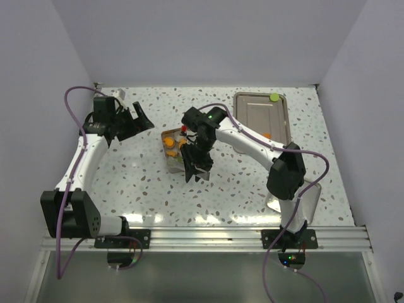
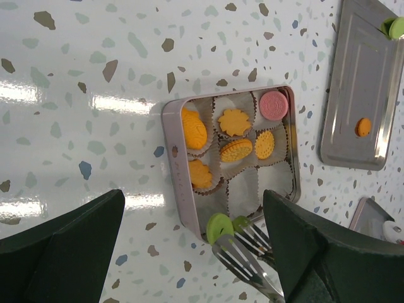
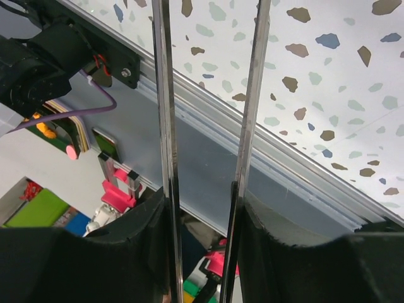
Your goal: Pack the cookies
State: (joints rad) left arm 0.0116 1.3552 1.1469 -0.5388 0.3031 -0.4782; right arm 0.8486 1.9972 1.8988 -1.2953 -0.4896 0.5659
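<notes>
An open tin (image 2: pixel 173 164) lined with white paper cups holds several cookies: orange ones (image 2: pixel 194 129), a yellow one (image 2: pixel 264 144) and a pink one (image 2: pixel 274 104). My right gripper (image 1: pixel 197 161) is shut on metal tongs (image 2: pixel 249 252), whose two arms (image 3: pixel 165 126) run between its fingers. The slotted tips of the tongs hold a green cookie (image 2: pixel 219 227) at the tin's near corner. My left gripper (image 1: pixel 136 120) hangs open and empty above the table, left of the tin (image 1: pixel 169 146).
A metal tray (image 2: pixel 353 95) lies to the right, with an orange cookie (image 2: pixel 363 127) inside it and a green cookie (image 2: pixel 396 27) at its far corner. In the top view the tray (image 1: pixel 259 113) sits at the back right, near the wall.
</notes>
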